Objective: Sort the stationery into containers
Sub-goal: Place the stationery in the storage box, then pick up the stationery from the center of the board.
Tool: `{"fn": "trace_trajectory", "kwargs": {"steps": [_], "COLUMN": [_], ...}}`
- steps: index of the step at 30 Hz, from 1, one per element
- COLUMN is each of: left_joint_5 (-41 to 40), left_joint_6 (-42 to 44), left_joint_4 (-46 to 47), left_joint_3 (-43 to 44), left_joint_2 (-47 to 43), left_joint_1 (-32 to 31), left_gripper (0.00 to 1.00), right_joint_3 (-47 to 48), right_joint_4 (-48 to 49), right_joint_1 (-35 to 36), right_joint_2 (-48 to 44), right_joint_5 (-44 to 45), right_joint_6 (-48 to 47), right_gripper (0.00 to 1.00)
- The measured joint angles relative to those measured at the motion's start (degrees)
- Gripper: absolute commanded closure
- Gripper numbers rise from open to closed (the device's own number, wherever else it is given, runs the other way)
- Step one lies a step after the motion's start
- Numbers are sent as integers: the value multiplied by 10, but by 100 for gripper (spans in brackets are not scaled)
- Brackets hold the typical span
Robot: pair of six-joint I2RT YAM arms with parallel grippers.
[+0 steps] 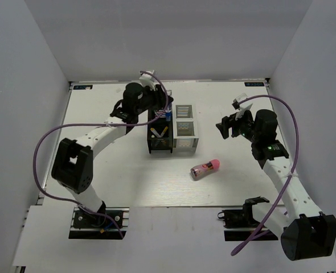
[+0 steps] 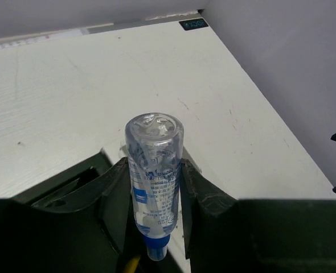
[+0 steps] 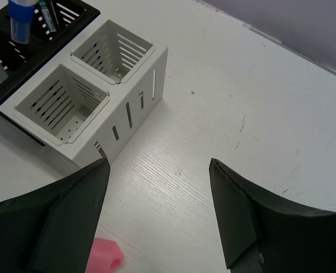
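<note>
Bottle [image 2: 154,170], clear plastic with blue cap [image 2: 155,248] pointing down, is clamped in left claw [image 2: 155,193]; right claw [image 3: 156,199] gapes wide.

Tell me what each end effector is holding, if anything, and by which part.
The left end effector grips the clear bottle by its labelled body, blue cap pointing down. The right end effector is open and holds nothing.

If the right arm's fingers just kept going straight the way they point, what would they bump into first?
Probably the white slotted two-compartment organiser, unless they pass over it. Depth is hard to judge from here.
</note>
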Motion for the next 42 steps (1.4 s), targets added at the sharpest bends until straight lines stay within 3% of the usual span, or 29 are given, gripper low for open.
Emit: {"fn": "trace_trajectory", "kwargs": {"steps": [17, 19, 28, 33, 35, 38, 42], "left_joint_5": [-129, -146, -193, -209, -217, -225, -235], "left_joint_6": [68, 79, 119, 131, 133, 136, 141], "left_joint_4": [161, 173, 169, 165, 158, 150, 134], "left_joint_3": [116, 121, 125, 133, 134, 131, 117], "left_joint_2": [161, 186, 235, 232, 227, 215, 175], "left_joint_1": [-76, -86, -127, -132, -132, -132, -135], "left_gripper": [98, 91, 42, 31, 30, 30, 27], "right_joint_3": [-37, -39, -49, -49, -49, -49, -48], "right_joint_4": [40, 42, 43, 43, 43, 42, 30], "right_joint_1": [-23, -26, -37, -42, -42, -44, -46], "right_joint_2": [-14, -17, -29, -28, -28, -25, -21], "right_joint_5": [-22, -28, -47, -55, -58, -64, -89], "right_joint_6": [19, 19, 18, 17, 17, 14, -22], "right_gripper": [22, 22, 21, 21, 21, 10, 12]}}
